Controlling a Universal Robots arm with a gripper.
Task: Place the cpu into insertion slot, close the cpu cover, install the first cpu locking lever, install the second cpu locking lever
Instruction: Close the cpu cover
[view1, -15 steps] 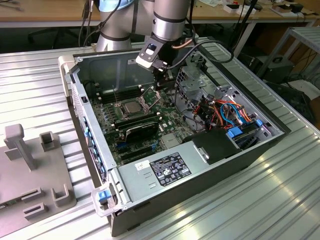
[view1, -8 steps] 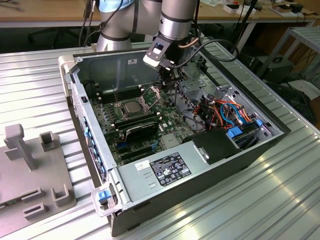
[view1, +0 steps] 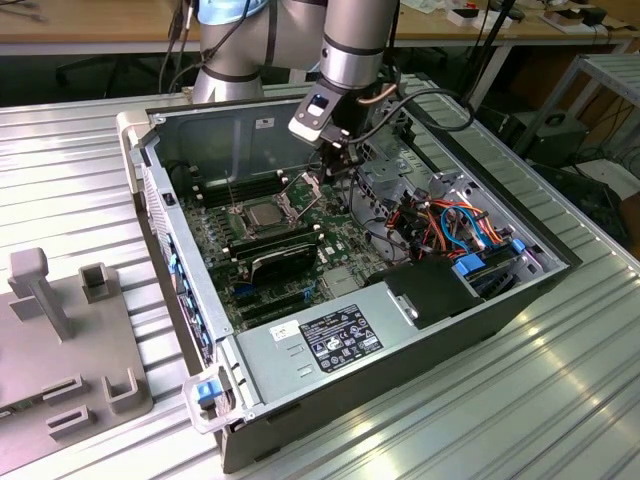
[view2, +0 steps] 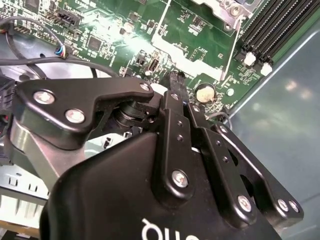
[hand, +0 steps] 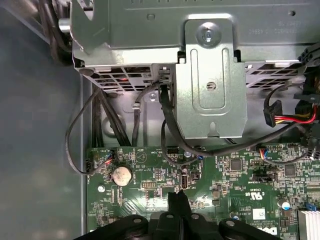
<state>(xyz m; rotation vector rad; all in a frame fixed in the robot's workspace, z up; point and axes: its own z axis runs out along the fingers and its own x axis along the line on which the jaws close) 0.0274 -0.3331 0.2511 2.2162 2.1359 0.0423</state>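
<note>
jaws on the black two-finger gripper (hand: 178, 196) stand closed, tips pressed together with nothing between them. in both wrist views the tips (view2: 175, 77) hang just above the green circuit board (hand: 150, 172), over a patch of small chips and connectors; whether they touch the board cannot be told. a round silver coin cell (hand: 121, 174) sits near the jaws on that board. further out from the tips a grey sheet-metal drive bracket (hand: 210, 90) rises at the board's edge, and thin black cables (hand: 75, 145) loop down past it. in the exterior view the gripper (view1: 345, 170) reaches down into an open grey metal computer case (view1: 500, 300). the small flat square silvery-grey cpu (view1: 262, 213) lies apart from the jaws, toward the exterior view's left, flat in the square silver-rimmed insertion slot (view1: 238, 218). the thin silver frame-shaped cpu cover (view1: 303, 190) appears tilted up, between the cpu and the jaws.
</note>
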